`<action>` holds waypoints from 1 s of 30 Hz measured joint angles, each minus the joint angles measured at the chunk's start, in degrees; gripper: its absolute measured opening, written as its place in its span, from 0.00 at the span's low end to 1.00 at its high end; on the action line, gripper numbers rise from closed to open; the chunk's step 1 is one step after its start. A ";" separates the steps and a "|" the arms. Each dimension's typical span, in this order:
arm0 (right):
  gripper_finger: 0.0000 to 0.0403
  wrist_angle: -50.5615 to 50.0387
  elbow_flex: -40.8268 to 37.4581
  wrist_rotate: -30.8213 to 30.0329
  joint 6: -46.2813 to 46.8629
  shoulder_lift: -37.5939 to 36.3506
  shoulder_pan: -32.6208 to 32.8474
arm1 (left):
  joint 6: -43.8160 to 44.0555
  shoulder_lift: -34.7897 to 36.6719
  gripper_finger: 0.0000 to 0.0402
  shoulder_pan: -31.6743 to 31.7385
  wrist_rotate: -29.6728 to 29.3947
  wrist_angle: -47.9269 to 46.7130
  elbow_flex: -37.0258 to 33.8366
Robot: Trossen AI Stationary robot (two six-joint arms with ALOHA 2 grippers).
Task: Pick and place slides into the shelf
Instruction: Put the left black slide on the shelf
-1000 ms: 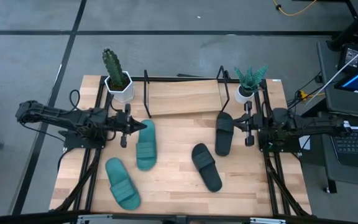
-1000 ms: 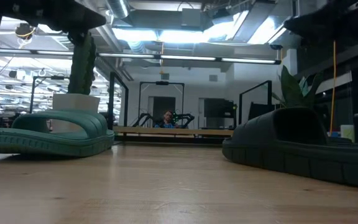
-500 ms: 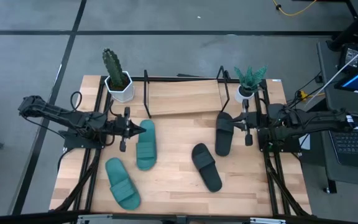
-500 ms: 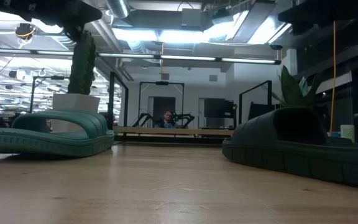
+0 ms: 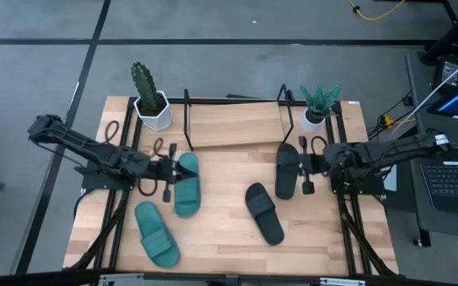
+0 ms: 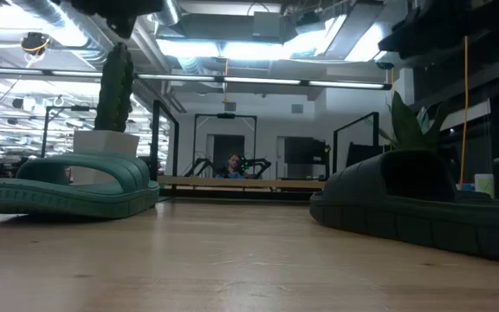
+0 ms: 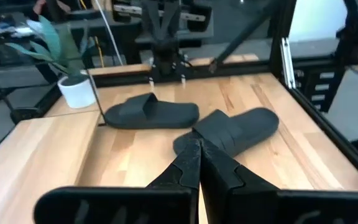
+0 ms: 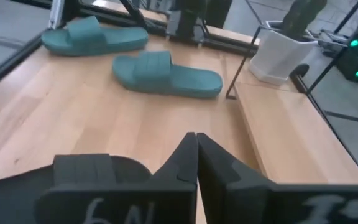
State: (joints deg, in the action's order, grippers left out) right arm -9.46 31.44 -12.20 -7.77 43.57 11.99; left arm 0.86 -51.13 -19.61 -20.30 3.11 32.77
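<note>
Light wooden table [image 5: 213, 230], low black-rod shelf with wooden board [image 5: 233, 123] at far edge, empty. Four rubbery slides loose on table: teal pair [image 5: 185, 184] [image 5: 157, 233] left, black pair [image 5: 286, 170] [image 5: 264, 212] right. Best to spread fingers first, then pinch a strap. Left claw [image 5: 168, 169] beside upper teal slide, clenched, empty. Right claw [image 5: 304, 164] beside upper black slide, likewise clenched. Both arms raised, reaching inward.

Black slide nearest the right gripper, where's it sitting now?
High view: the black slide lies flat on the table's right side, just in front of the shelf board, with the shut right gripper beside it.
</note>
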 joint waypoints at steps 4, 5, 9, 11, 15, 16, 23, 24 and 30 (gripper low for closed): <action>0.01 0.29 0.00 -2.76 0.00 2.15 4.67 | 0.00 -6.25 0.00 -3.17 -5.45 -0.09 3.37; 0.01 0.21 0.00 -3.78 0.02 2.61 6.02 | 0.10 -7.60 0.00 -3.97 -6.55 -0.05 4.11; 0.00 0.19 -0.01 -8.82 0.11 3.46 12.02 | 1.47 -12.79 0.00 -7.21 -7.99 2.44 6.23; 0.00 0.25 -0.02 -11.01 1.62 3.60 14.81 | 1.57 -15.21 0.00 -8.76 -8.00 5.47 6.80; 0.00 -2.17 0.00 -15.79 5.50 3.63 19.60 | 1.84 -19.48 0.00 -11.64 -10.39 10.50 6.87; 0.00 -3.32 -0.02 -16.85 6.65 3.63 20.47 | 2.09 -20.42 0.00 -12.30 -11.72 10.97 6.87; 0.01 -6.27 -0.04 -18.35 10.31 5.21 23.47 | 7.49 -26.27 0.00 -14.22 -19.43 15.28 6.87; 0.01 -6.29 -0.04 -18.35 10.29 5.70 23.54 | 7.78 -26.85 0.00 -14.22 -19.46 16.38 6.87; 0.01 -8.96 -0.07 -18.27 13.37 9.45 23.55 | 7.61 -29.40 0.00 -14.04 -19.58 23.39 6.87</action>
State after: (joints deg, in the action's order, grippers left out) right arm -18.42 31.38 -30.47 5.61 53.02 35.54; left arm 8.47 -80.53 -33.65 -39.88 26.50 39.64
